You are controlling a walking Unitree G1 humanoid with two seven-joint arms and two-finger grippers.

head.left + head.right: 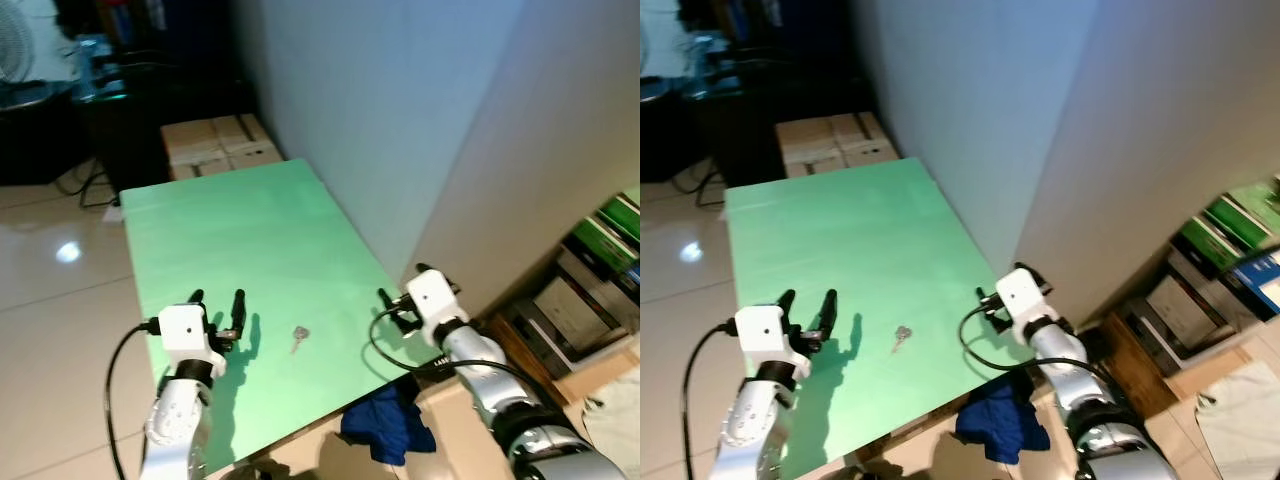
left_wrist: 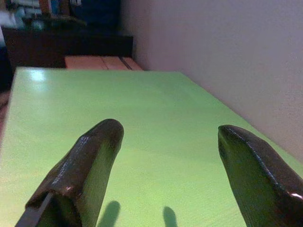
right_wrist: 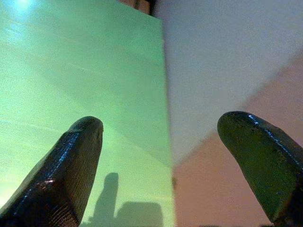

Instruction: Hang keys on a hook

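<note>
A small bunch of keys (image 1: 299, 337) lies flat on the green table (image 1: 240, 230), near its front edge. My left gripper (image 1: 218, 297) hovers over the table to the left of the keys, about a hand's width away. It is open, with nothing between its fingers (image 2: 94, 156). My right gripper (image 1: 400, 283) hangs over the table's right front corner, close to the grey wall (image 1: 400, 110) and to the right of the keys. It is open too, and its fingers (image 3: 71, 161) frame the table edge and the wall.
Cardboard boxes (image 1: 215, 140) stand beyond the table's far end. A blue cloth (image 1: 390, 422) lies below the front right corner. A low shelf of books (image 1: 590, 280) is at the right. Shiny tiled floor (image 1: 50, 280) spreads to the left, with dark furniture (image 1: 60, 120) behind.
</note>
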